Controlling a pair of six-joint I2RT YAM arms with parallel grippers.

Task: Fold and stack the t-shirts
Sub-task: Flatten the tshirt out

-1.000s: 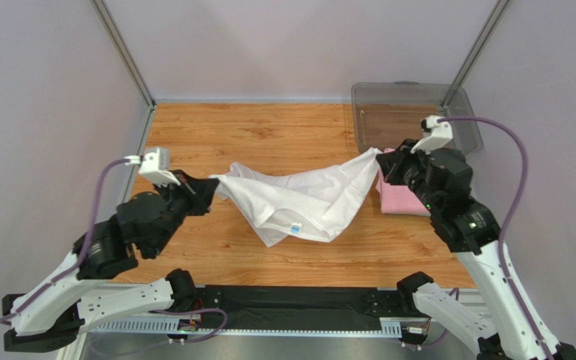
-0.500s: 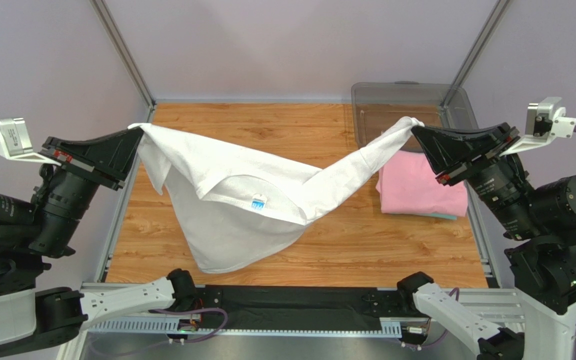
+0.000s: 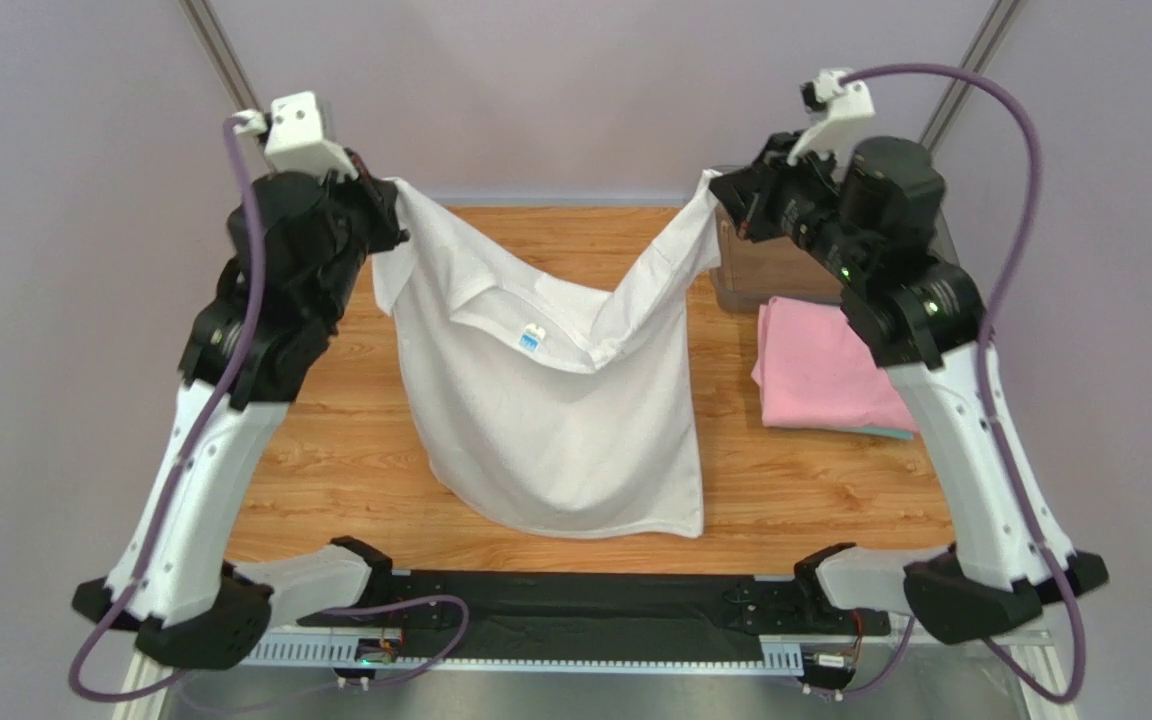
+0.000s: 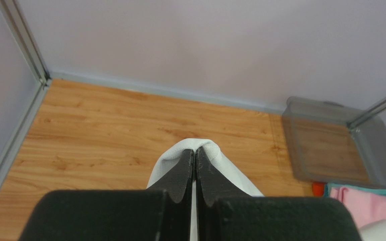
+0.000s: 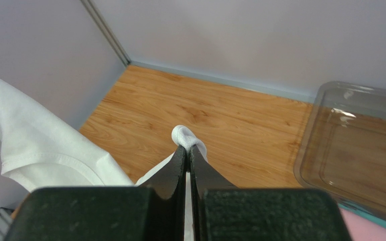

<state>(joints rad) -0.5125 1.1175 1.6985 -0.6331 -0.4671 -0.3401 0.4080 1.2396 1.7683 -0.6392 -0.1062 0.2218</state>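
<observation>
White t-shirt (image 3: pixel 567 420) hangs lengthwise below our left gripper (image 3: pixel 385 195) and right gripper (image 3: pixel 719 185), each pinched shut on a top corner. We see the pink t-shirt (image 3: pixel 823 368) lying nearer our right arm.

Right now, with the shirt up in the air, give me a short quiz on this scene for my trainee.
1. True or false: the left gripper and the right gripper are each shut on the white shirt, which hangs between them.
2. Where is the pink shirt? A) folded on the right side of the table; B) hanging from the right gripper; C) spread flat under the white shirt.
3. What colour is the small tag at the white shirt's collar?
Key: 1 true; 2 A; 3 blue.
</observation>
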